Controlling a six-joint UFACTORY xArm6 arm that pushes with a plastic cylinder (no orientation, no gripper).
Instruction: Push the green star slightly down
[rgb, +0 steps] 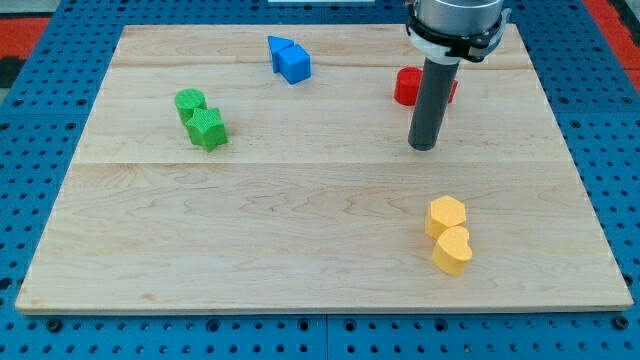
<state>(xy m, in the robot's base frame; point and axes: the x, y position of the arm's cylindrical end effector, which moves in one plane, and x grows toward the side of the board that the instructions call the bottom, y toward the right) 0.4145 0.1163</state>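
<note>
My tip (424, 147) rests on the wooden board (320, 230) in the view's upper right, bare and touching no block; there is no gripper here, only the rod's end standing free on the wood. Just above it, partly hidden behind the rod, sits a red block (405, 87) whose shape I cannot make out. Below my tip, toward the view's bottom right, a yellow hexagon (446, 214) and a yellow heart (453, 250) lie touching each other. Toward the view's top centre, two blue blocks (289, 59) sit pressed together, one looking like a wedge and the other a cube.

The green star (208, 129) lies well apart from my tip, far across the board on the view's left and at nearly the same height in the view. A green cylinder (190, 101) touches it on its upper-left side. To push the star down, I judge that my tip must first travel left and come in from above it, and that spot is largely taken by the cylinder, so the approach may nudge both blocks together.
</note>
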